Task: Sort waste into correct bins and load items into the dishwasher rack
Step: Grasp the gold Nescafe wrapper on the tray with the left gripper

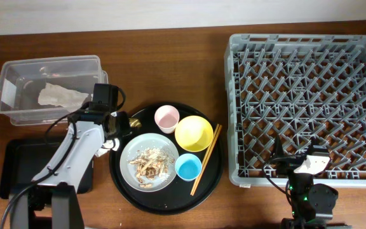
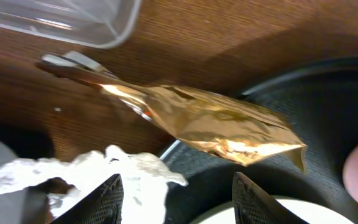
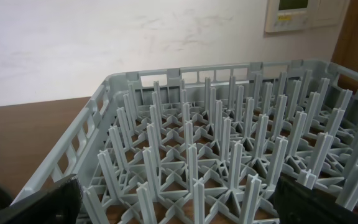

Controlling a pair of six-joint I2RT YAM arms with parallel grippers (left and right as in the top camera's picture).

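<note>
While the wrapper (image 2: 210,124) lies half on the table (image 2: 229,43) and half over the round tray (image 2: 334,143) (shiny gold-brown, all crinkled), the left gripper (image 2: 180,199) sits just short of it, jaws apart, gripping nothing. A napkin (image 2: 104,171) is bunched up by 1 of its fingers. Another napkin (image 1: 61,95) is in the tub (image 1: 5,70). Scraps (image 1: 148,164) are on the plate (image 1: 167,149). The right gripper (image 3: 188,205) is spread wide at the rack (image 3: 110,87).

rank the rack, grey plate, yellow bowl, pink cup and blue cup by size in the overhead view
1. rack
2. grey plate
3. yellow bowl
4. pink cup and blue cup, which look about the same
</note>
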